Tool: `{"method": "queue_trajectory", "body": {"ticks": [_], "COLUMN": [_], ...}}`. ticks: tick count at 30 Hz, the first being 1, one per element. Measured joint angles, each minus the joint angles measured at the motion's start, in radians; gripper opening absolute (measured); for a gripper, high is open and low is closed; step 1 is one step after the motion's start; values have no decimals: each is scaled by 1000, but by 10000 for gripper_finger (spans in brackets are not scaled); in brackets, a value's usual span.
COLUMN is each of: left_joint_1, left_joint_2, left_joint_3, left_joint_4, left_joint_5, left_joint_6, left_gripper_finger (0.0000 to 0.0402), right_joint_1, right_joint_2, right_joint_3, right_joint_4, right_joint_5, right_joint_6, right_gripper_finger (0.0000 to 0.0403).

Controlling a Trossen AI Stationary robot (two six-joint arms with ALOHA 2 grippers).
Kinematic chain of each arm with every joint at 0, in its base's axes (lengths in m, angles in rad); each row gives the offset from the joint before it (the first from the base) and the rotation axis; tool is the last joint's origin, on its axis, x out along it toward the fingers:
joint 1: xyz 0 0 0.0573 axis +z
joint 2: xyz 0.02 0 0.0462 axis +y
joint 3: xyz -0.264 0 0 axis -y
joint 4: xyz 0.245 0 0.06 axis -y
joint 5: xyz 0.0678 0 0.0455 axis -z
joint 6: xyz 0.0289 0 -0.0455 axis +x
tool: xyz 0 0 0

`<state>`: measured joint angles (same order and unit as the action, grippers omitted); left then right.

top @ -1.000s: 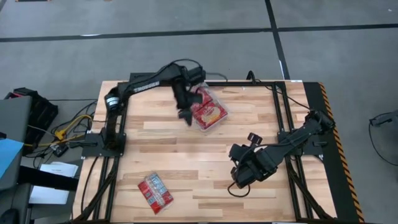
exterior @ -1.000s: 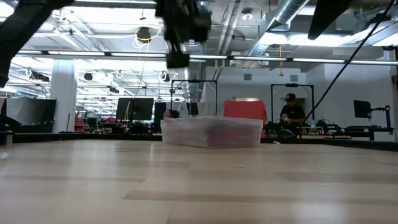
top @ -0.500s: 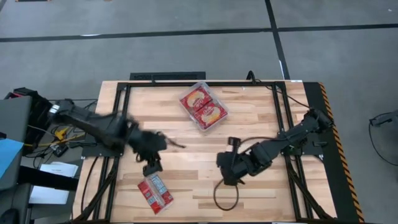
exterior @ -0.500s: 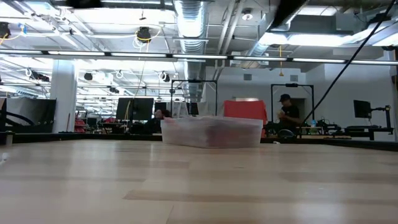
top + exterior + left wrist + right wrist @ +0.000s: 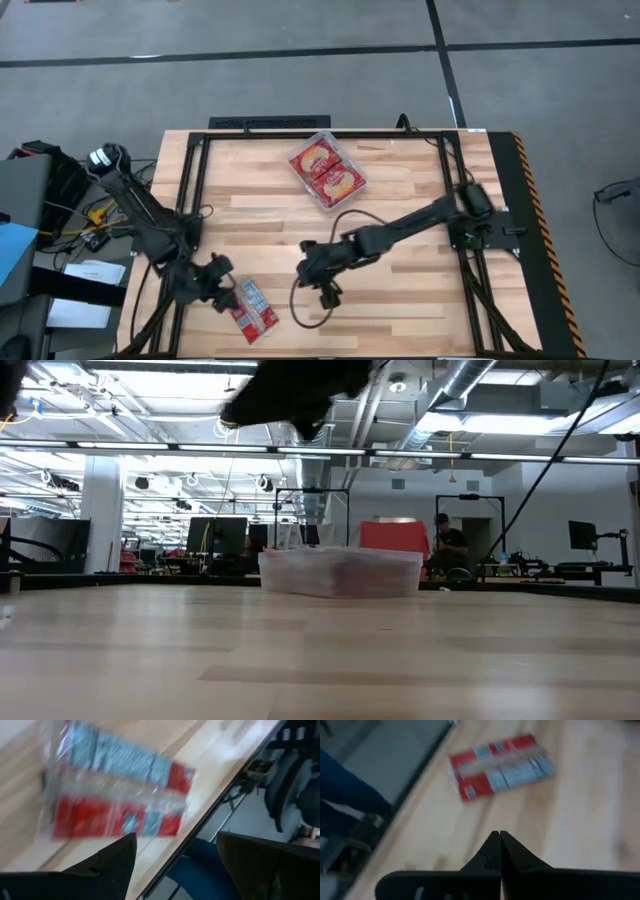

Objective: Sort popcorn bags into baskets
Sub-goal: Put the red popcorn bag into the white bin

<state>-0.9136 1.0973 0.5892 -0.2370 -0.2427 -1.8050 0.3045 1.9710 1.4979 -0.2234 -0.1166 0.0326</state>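
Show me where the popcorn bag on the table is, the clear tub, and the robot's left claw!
popcorn bag [image 5: 250, 309]: high view, middle of the red packet.
clear tub [image 5: 352, 190]: high view, its rim corner.
left gripper [image 5: 222, 285]: high view, between its open fingertips, beside the bag.

Pale wooden bench [image 5: 400, 310] of glued plank strips, framed by black rails, with a yellow-and-black hazard stripe along the right edge. Toward the far middle, a clear shallow plastic tub [image 5: 327, 171] resting directly on the boards, turned at an angle, red popcorn packets inside. Seen level across the boards as a low translucent box with red showing through its wall. Near the front left corner, a loose red popcorn packet with grey-white label panels [image 5: 250, 309] lying flat on the wood, close to the bench edge, well apart from the tub. Only one loose packet.
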Motion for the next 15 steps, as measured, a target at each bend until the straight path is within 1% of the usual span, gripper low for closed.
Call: {"method": "queue_trajectory", "body": {"ticks": [1,3,5,7,9,10,15], "left_joint_1": [-29,-83,-136,-181,-221,-236,-282], "left_joint_2": [0,0,0,0,0,3,69], "left_joint_3": [0,2,3,3,3,3,5], "left_joint_4": [-9,-8,-7,-17,-28,-33,-27], "left_joint_5": [-4,-6,-8,-31,-63,-73,-74], "left_joint_6": [-31,-84,-134,-183,-223,-238,-258], "left_gripper_finger": [262,262,262,262,262,262,254], "right_joint_1": [-4,-7,-3,2,9,12,31], "right_joint_2": [29,76,127,172,231,256,398], "right_joint_3": [8,35,81,138,218,255,467], "right_joint_4": [42,74,112,129,162,150,142], "right_joint_5": [-19,-20,-17,-16,-17,-17,11], "right_joint_6": [13,27,27,27,27,27,54], "right_gripper_finger": [8,8,8,8,7,7,7]}}
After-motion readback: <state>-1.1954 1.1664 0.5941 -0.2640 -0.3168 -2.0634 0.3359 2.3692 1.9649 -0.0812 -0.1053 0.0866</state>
